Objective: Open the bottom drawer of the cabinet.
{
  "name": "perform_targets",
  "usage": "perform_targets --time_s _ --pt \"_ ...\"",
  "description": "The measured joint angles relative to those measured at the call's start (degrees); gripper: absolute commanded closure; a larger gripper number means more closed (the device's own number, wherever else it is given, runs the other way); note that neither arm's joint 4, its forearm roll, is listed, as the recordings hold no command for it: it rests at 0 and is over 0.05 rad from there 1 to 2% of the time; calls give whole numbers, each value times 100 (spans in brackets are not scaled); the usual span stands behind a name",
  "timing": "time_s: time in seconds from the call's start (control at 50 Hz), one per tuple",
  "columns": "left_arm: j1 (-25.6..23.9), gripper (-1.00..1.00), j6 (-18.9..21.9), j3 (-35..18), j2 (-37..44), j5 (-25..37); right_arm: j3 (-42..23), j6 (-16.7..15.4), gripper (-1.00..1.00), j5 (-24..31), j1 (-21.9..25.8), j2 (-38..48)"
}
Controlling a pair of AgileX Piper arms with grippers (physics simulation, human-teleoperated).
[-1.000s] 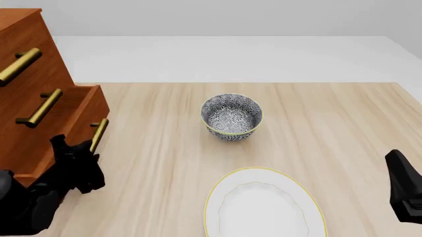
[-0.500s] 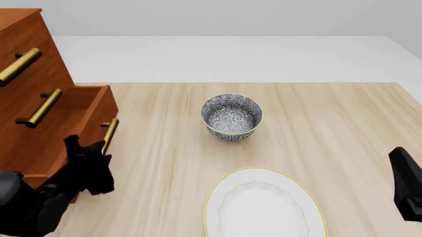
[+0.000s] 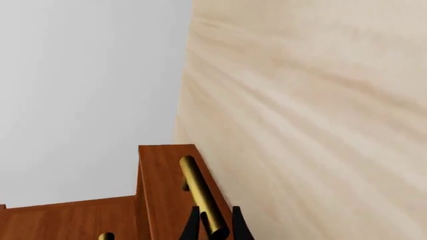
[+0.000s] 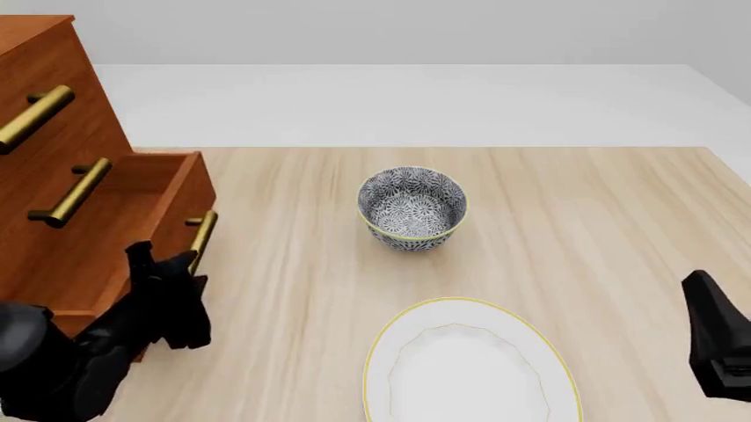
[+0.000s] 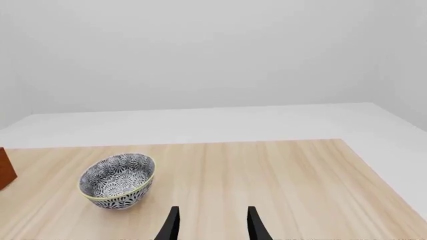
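Observation:
The reddish-brown cabinet (image 4: 53, 88) stands at the table's far left. Its bottom drawer (image 4: 176, 198) is pulled partly out toward the table's middle, with the inside showing. My left gripper (image 4: 178, 268) is shut on the drawer's brass bar handle (image 4: 200, 237). In the left wrist view the two black fingers (image 3: 192, 226) pinch the near end of the handle (image 3: 199, 192), with the drawer front (image 3: 160, 185) behind it. My right gripper (image 5: 212, 225) is open and empty at the table's near right, far from the cabinet.
A patterned blue-white bowl (image 4: 411, 208) sits mid-table, also visible in the right wrist view (image 5: 118, 180). A white plate with a yellow rim (image 4: 470, 365) lies near the front edge. Two upper drawers carry brass handles (image 4: 35, 114) (image 4: 70, 189). The right arm (image 4: 718, 352) stands at the right edge.
The bottom drawer has slid farther out of the cabinet. My left gripper moved with its handle, rightward. The right arm has barely shifted.

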Motion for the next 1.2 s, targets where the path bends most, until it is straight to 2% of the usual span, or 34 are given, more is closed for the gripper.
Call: perform_targets --time_s 0.72,0.74,0.96,1.2 --pt "-217 100 -19 -18 64 -75 104 11 -100 -87 -21 -6" --pt "-218 -100 -21 -18 63 -75 104 11 -100 -87 -21 -7" --pt "-283 -100 -14 -340 92 -121 106 9 -100 -90 -16 -8" --pt "-300 -100 9 -405 120 -105 105 6 -100 -101 -10 -7"
